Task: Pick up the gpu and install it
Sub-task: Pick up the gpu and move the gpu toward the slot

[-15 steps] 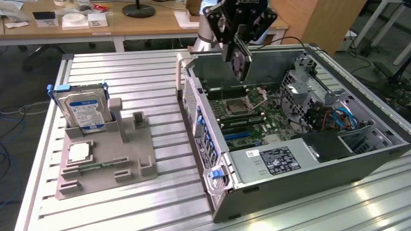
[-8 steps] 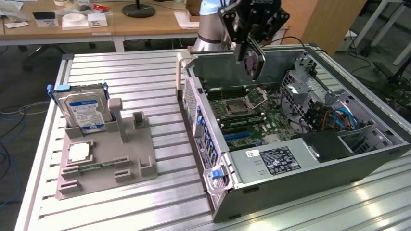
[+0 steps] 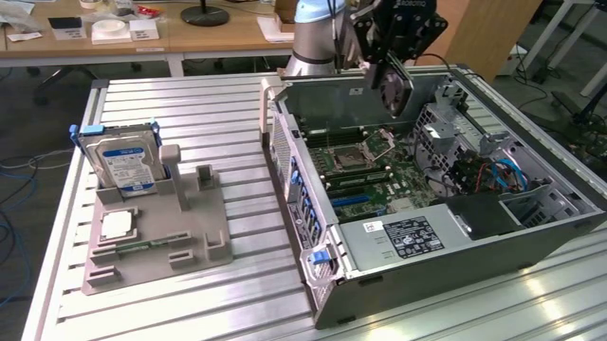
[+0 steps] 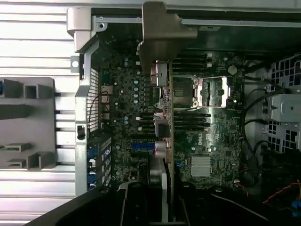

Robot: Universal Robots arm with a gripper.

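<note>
The pincer point(image 3: 387, 65) is clenched on the gpu point(image 3: 396, 91), gripping the card by its upper edge so that it hangs on edge with the round fan facing sideways. In the wrist view the card appears edge-on as a thin line, with its silvery end bracket point(image 4: 162, 35) towards the long far side wall of the computer case point(image 3: 474, 249). Held upright like this, the connector edge looks to be pointing down at the motherboard point(image 3: 374, 177), which I judge is the attitude a slot needs.

The gpu is in the air above the open case, over the far part of the board near the CPU socket point(image 3: 356, 155). It touches nothing below and is not seated.

The arm point(image 3: 318, 35) rises from behind the case at the desk's far side, with the wrist turned so the pincer points straight down into the opening.

On the exterior view's left, well apart from the case, a grey parts holder point(image 3: 161, 241) on the slotted metal desk point(image 3: 190, 106) has a hard drive point(image 3: 121, 167) standing in it.
</note>
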